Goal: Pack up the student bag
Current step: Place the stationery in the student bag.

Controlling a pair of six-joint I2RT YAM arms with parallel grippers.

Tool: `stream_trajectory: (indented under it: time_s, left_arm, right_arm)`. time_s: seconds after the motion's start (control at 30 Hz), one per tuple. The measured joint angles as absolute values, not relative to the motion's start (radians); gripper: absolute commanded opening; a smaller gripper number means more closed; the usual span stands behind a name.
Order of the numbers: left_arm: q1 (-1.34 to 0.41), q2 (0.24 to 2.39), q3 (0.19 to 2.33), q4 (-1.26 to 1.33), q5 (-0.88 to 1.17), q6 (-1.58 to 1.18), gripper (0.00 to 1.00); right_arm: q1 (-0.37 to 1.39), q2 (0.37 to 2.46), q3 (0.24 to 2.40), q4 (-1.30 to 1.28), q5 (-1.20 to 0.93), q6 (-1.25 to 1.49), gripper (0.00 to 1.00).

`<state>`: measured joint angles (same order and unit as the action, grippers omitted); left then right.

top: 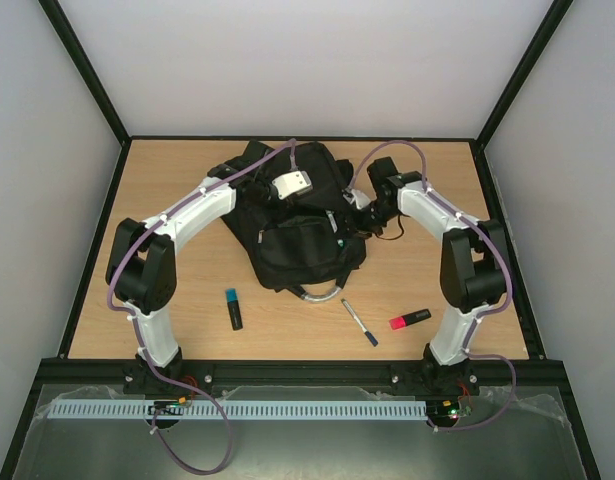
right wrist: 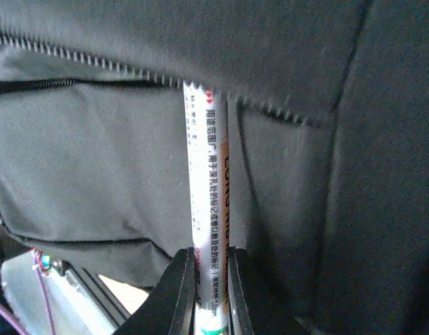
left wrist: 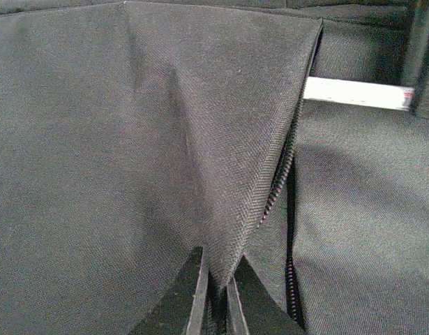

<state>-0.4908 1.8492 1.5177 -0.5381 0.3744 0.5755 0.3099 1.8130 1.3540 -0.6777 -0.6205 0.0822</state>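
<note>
Student bag (top: 297,235) sits mid-bench, toward the far side, with both arms on it.

Left pincer (left wrist: 215,296) is pressed together on the bag's fabric flap, tenting it up at the zip opening. Right pincer (right wrist: 211,279) pinches a white marker (right wrist: 206,174), whose tip is right at the zipper teeth (right wrist: 95,64), going under the flap. I'd call that mid-insertion, not released yet.

Still to pack, by the look of it: blue-capped marker (top: 233,309), slim pen (top: 359,323) and pink highlighter (top: 410,319). All three lie loose on the bench (top: 167,180) near the front edge, between the arm bases.

- **Slot:** it looks narrow, and the teeth run just beside the marker barrel, so a snag is possible.
- **Room:** there is open bench on both sides of the bag, but the enclosure walls are close at the far and side edges. The loose items lie well apart from each other, so picks should be easy.
</note>
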Motion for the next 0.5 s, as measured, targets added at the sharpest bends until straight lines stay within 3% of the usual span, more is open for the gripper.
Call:
stream_trajectory:
  time_s: [0.5]
  left_arm:
    - [-0.496,1.849,1.52,-0.543,0.375,0.576,0.02]
  right_arm:
    - [0.364,1.87,1.436,-0.643,-0.527,0.136,0.01]
